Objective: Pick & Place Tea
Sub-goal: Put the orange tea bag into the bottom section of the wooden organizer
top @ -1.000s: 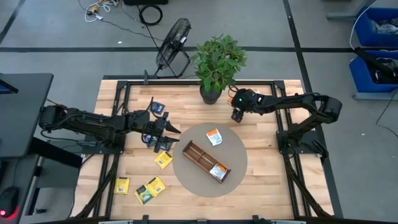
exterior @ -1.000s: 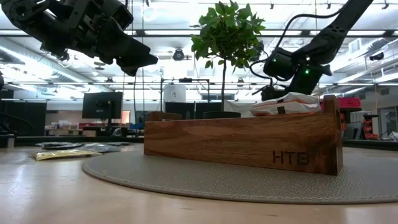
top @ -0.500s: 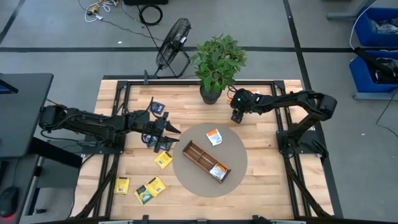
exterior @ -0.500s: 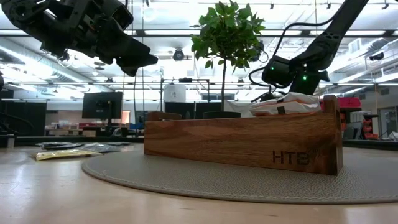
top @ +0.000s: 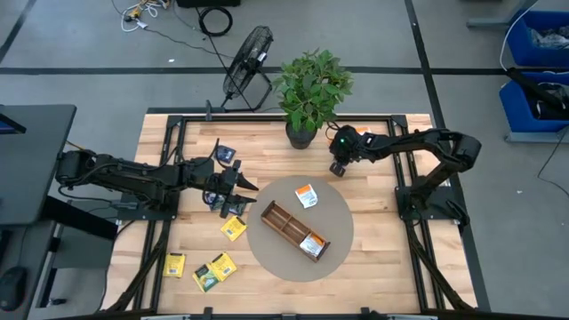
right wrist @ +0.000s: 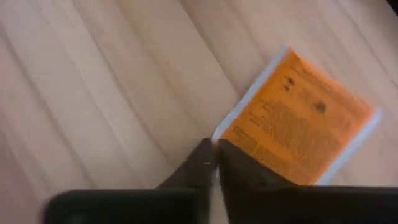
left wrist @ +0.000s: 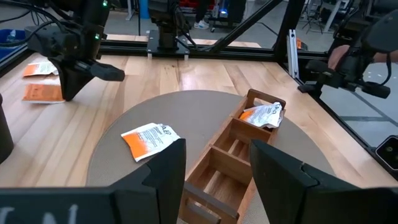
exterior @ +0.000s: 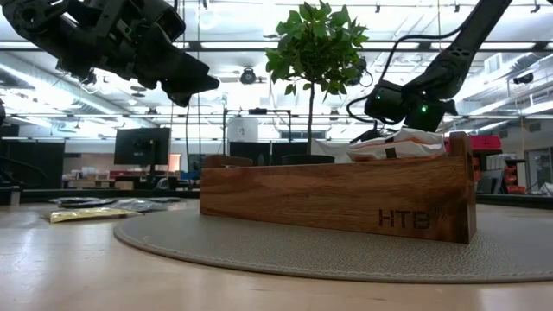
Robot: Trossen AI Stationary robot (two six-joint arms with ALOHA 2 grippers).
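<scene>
My right gripper (top: 338, 168) points steeply down at the far side of the table, beside the plant pot, shut on an orange-and-white tea sachet (right wrist: 298, 118) that lies flat on the wood. Another orange sachet (left wrist: 38, 68) lies close by. My left gripper (top: 244, 188) hovers open to the left of the round mat (top: 342, 222). On that mat stands the wooden tray (top: 286, 222), with one sachet (top: 313, 243) in its end compartment and another (top: 307, 196) on the mat beside it. Yellow sachets (top: 234, 228) lie at the near left. My right gripper pinches the orange sachet's white-edged corner (right wrist: 225, 138) between its two fingertips (right wrist: 202, 163). The fingers come from above, slanting down. The sachet lies flat on the table.
A potted plant (top: 304, 133) stands at the far edge, just left of my right gripper. More yellow sachets (top: 214, 270) and dark ones (top: 227, 153) lie on the left half. Black frame rails (top: 169, 178) run along the table's sides.
My right gripper has tipped a little further down toward the table at the far side. The left arm and the sachets on the mat have kept still.
</scene>
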